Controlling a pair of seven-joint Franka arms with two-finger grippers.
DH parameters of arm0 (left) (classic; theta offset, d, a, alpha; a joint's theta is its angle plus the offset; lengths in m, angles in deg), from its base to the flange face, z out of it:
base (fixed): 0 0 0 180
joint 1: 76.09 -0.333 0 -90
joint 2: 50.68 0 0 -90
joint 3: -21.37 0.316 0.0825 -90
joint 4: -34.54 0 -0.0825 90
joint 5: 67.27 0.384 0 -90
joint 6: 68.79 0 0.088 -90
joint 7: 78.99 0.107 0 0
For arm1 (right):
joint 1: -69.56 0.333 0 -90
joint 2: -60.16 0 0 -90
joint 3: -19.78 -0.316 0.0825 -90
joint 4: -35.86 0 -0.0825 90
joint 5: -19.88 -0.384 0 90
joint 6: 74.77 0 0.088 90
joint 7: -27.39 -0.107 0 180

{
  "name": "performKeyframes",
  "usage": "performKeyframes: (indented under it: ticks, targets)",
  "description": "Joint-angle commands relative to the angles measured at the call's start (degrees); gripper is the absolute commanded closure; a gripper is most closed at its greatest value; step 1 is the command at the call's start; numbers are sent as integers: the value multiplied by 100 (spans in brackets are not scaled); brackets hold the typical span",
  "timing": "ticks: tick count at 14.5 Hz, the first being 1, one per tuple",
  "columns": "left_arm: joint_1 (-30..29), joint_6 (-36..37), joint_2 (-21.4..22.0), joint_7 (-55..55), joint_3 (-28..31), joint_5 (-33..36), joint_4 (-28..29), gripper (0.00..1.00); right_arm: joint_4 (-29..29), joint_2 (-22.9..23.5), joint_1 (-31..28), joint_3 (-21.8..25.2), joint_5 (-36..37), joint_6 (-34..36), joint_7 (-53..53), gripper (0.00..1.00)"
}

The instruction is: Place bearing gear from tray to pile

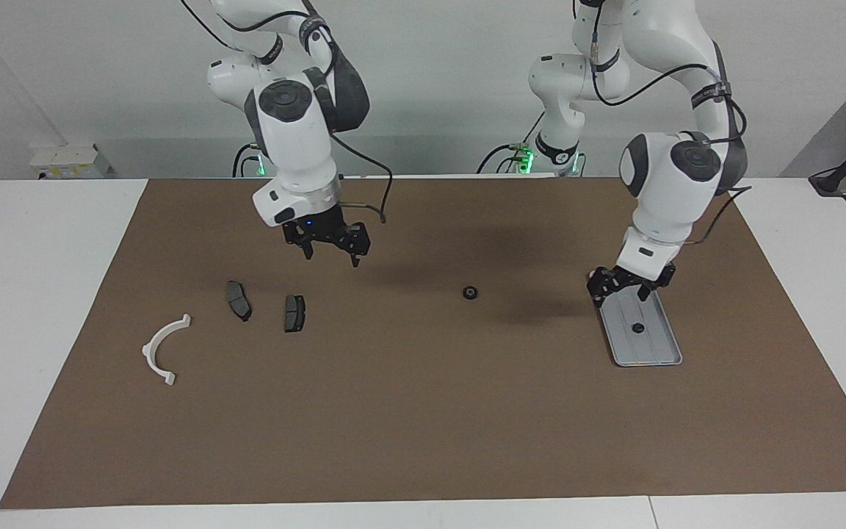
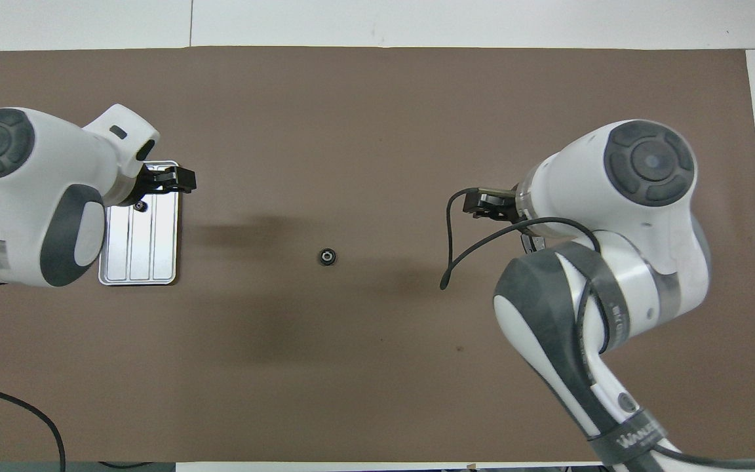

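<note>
gear on mat (image 1: 470,292): lies alone mid-bench, between tray and pile, touching neither; likely a halfway drop so the right arm can carry it on.
gear in tray (image 1: 637,328): a second one, not yet taken, on the tray (image 1: 654,356) at the left arm's end.
pile (image 1: 236,312): white bracket and two dark pads, at the right arm's end.
left gripper (image 1: 618,285): wide open, empty, low over the tray's end farther from the robots, elbow bent high.
right gripper (image 1: 329,246): wide open, empty, raised over bare mat between pile and loose gear, pointing down.
</note>
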State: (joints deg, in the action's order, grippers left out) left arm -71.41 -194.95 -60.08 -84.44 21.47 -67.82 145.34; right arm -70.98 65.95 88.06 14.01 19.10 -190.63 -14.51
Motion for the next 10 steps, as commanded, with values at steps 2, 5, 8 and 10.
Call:
performKeyframes:
  ticks: [2,5,8,10]
  targets:
    - [-441,-136,-167,772,-72,-165,-41,0,576,571,556,23,-98,-129,-1098,0]
    - [-494,-330,-360,800,-72,-165,3,0,1164,1106,1049,23,-10,-130,-2012,0]
    - [-494,-550,-562,791,-72,-174,12,0,1464,1485,1260,23,69,-139,-2270,0]
    - [-512,-769,-633,791,-72,-174,126,0,1788,1836,1471,32,227,-34,-2575,0]
